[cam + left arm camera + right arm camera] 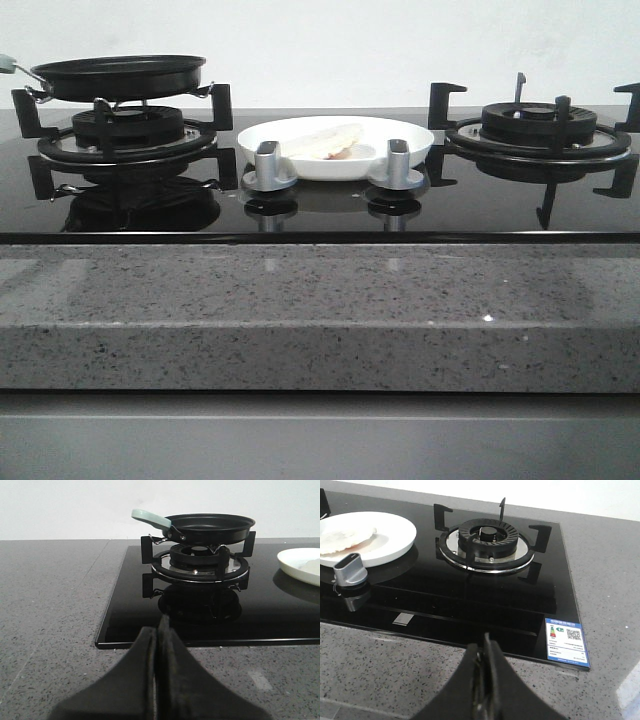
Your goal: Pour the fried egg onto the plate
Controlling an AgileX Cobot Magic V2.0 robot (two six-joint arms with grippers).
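Observation:
The fried egg (325, 141) lies pale side up in the white plate (400, 135) at the middle back of the black hob, behind two silver knobs. In the right wrist view the egg (342, 539) and plate (395, 542) show again. The plate's edge (300, 565) shows in the left wrist view. The black frying pan (118, 76) with a pale green handle (147, 517) sits on the left burner (128, 130); I see nothing in it. My left gripper (159, 630) is shut and empty over the grey counter. My right gripper (484, 647) is shut and empty over the counter.
The right burner (538, 125) stands bare, also in the right wrist view (487, 542). Two silver knobs (268, 165) (398, 165) stand in front of the plate. A blue-edged label (566, 641) is on the hob's corner. A grey speckled counter (320, 310) runs along the front.

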